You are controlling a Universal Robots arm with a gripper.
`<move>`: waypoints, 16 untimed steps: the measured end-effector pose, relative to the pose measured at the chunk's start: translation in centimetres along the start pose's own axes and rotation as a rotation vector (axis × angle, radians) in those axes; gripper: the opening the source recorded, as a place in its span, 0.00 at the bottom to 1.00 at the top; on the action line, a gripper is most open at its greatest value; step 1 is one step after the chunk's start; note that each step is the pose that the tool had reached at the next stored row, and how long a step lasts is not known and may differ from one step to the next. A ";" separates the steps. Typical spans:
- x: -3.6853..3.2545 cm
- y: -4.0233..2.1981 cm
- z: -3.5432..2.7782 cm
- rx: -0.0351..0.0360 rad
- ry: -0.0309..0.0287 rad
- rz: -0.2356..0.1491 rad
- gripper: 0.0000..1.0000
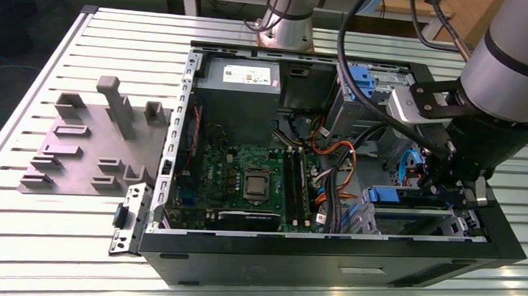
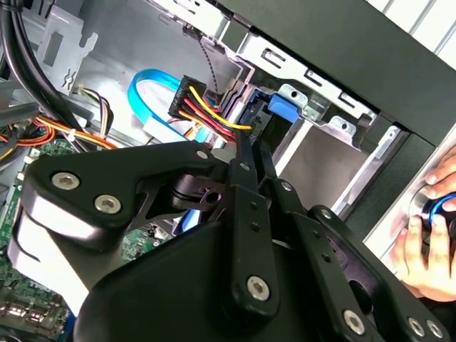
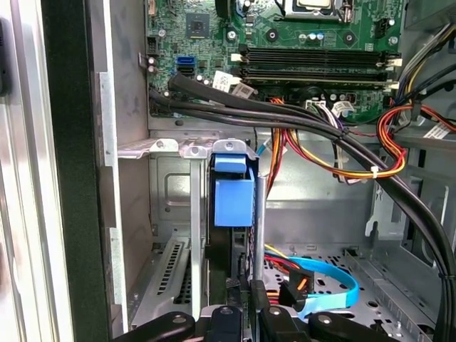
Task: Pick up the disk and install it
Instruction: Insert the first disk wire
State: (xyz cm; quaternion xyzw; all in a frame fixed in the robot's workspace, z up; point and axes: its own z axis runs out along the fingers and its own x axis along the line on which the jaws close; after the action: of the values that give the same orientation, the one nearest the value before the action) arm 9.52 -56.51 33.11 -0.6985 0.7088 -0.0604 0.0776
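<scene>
The disk [image 3: 231, 214] stands on edge in the drive cage [image 3: 171, 235] at the front corner of the open computer case [image 1: 331, 255], its blue plastic rail tab [image 3: 234, 192] facing out of the bay toward the motherboard [image 3: 285, 35]; the long axis runs level along the bay, across the pincer's line of reach. In the exterior view the same blue rail [image 1: 394, 195] shows just below the pincer [image 1: 452, 187], inside the cage toward the exterior view's right. The pincer [image 2: 249, 153] has its thin black fingers [image 2: 246, 178] clenched on the narrow dark edge of the disk, one either side. The cage is bare stamped grey sheet metal with slots and perforations. Bundled red, yellow and orange wires [image 3: 342, 153] and a flat blue ribbon cable [image 3: 328, 274] lie beside it. The case rests on a ribbed metal desk [image 1: 50, 233], near a grey fixture plate [image 1: 88, 148]. A person's hand [image 2: 431, 235] shows at the edge of the second wrist view.
</scene>
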 end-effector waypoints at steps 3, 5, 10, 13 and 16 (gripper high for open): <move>-0.05 0.00 -0.03 0.0000 0.0008 0.003 0.16; -0.06 0.00 -0.02 0.0001 0.0007 0.003 0.16; -0.06 0.01 0.03 0.0001 0.0010 0.003 0.16; -0.06 0.02 0.11 0.0001 0.0010 0.003 0.16; -0.05 0.03 0.14 0.0000 0.0012 0.003 0.16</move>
State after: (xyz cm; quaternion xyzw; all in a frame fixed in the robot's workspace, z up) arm 9.52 -56.46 32.97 -0.6973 0.7100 -0.0607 0.0773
